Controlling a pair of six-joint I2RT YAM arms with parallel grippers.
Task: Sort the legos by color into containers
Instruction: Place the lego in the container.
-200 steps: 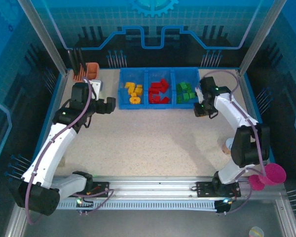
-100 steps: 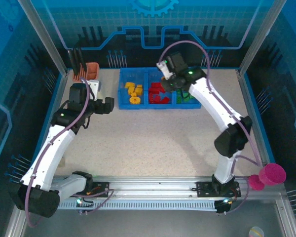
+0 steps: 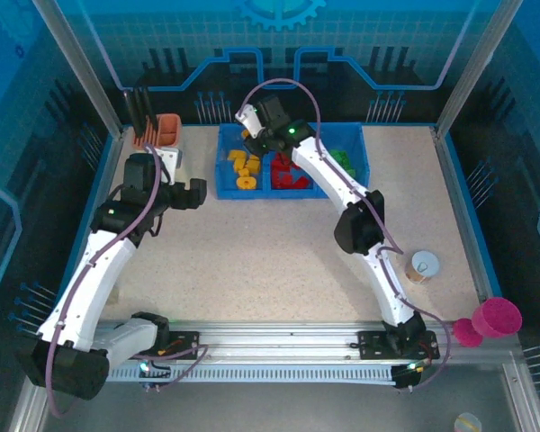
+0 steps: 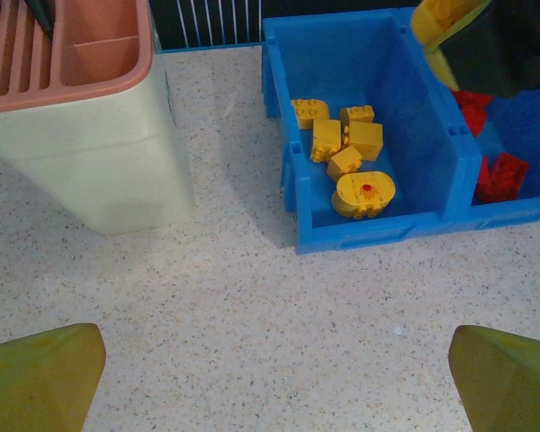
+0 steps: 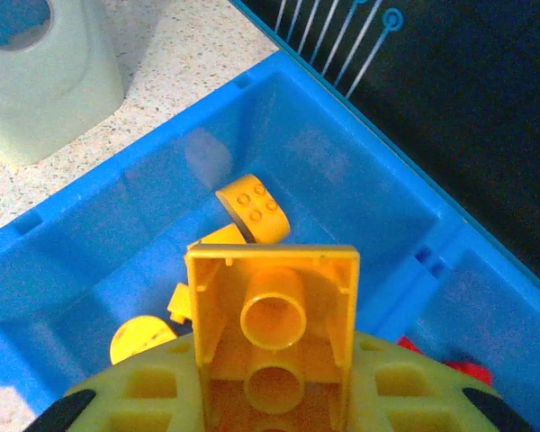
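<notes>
Yellow brick [image 5: 272, 315], glossy hollow plastic with round tubes inside, sits pinched in the right tool [image 5: 272, 396]. Its long axis points away from the wrist, above the left compartment of the blue tray [image 4: 378, 236]. Left tool [image 4: 270, 378] gapes wide, empty, over the speckled surface [image 4: 252, 315].

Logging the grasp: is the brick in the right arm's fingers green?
No, the brick held there is yellow, poised above the tray compartment that holds other yellow bricks.
</notes>
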